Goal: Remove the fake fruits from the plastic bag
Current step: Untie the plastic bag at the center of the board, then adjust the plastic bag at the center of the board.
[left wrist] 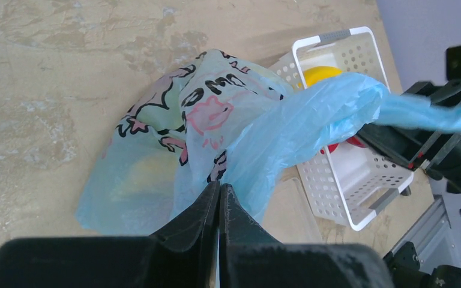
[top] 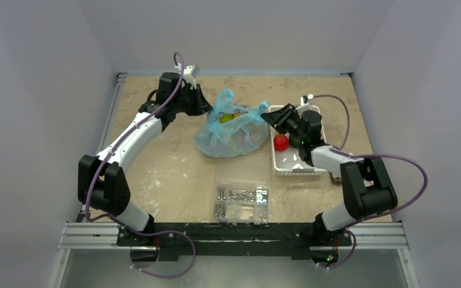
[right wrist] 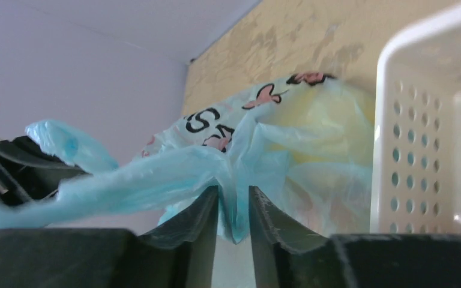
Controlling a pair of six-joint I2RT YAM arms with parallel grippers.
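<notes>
- A clear compartment box (top: 242, 201) with silver screws in it lies nearest on the worktop (top: 168, 174), about midway between the two arm bases and well apart from both claws.
- Just beyond it to the right stands a white slotted basket (top: 294, 165). A red fruit (top: 281, 142) sits inside by its left wall. The left wrist view shows a yellow fruit (left wrist: 321, 74) toward its far end, partly hidden by bag film.
- The plastic bag (top: 231, 135) rests on the worktop just left of the basket, its light-blue top drawn out sideways between the two claws. Yellow-green fake fruits (top: 228, 117) show dimly through the film, inside the bag.
- The right claw (top: 268, 117) is at the bag's right side, above the basket's left wall. Its jaws stand a little apart, released, with a bunched fold of the bag lying in the gap between them.
- The left claw (top: 207, 108) is farthest, at the bag's left side. Its jaws are clenched tight together, grasping a thin edge of the bag film at their tips.
</notes>
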